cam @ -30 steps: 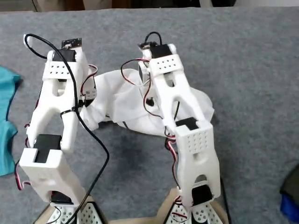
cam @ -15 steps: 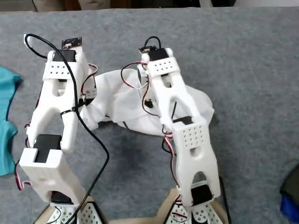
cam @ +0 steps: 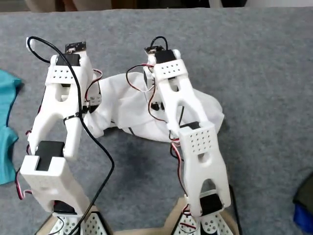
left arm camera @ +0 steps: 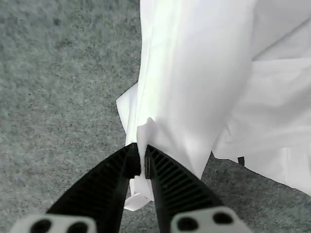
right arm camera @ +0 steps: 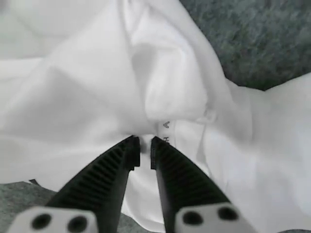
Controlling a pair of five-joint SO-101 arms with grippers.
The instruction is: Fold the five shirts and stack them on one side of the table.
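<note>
A crumpled white shirt [cam: 127,110] lies on the grey table cover between the two arms. In the left wrist view my left gripper [left arm camera: 142,162] is shut on a fold at the white shirt's [left arm camera: 194,87] edge, low over the cover. From above, that gripper [cam: 92,103] sits at the shirt's left side. My right gripper [right arm camera: 145,148] is shut on a bunched fold in the middle of the white shirt [right arm camera: 97,87], near its neck label. The right arm [cam: 178,98] crosses over the shirt and hides part of it.
A teal shirt [cam: 7,127] lies at the table's left edge. A dark and blue garment [cam: 304,200] shows at the lower right edge. Open grey cover [cam: 254,63] stretches to the far side and to the right of the arms.
The right arm has shifted slightly to the left over the shirt. The left arm and the shirt's outline look the same.
</note>
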